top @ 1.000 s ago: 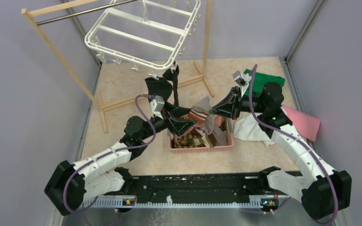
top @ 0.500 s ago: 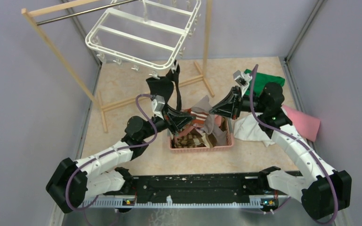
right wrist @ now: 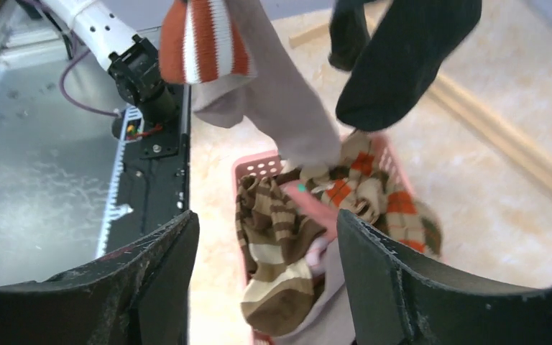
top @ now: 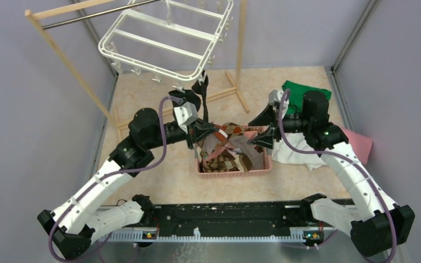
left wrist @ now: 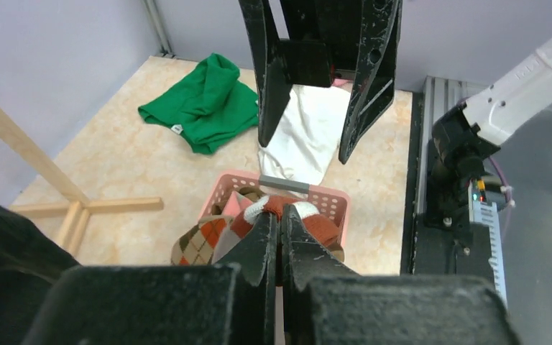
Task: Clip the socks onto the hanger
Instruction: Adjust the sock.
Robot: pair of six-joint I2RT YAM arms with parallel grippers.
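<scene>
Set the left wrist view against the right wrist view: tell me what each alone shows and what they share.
Left wrist only: the green cloth and the white cloth. Right wrist only: the brown-striped sock. Both: the pink basket, the argyle sock and the striped-cuff sock.

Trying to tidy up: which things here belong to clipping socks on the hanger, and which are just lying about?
Job: white hanger; black socks hanging from it; striped-cuff sock in the left claw; socks heaped in the pink basket.
Lying about: green cloth; white cloth; pink cloth.
</scene>
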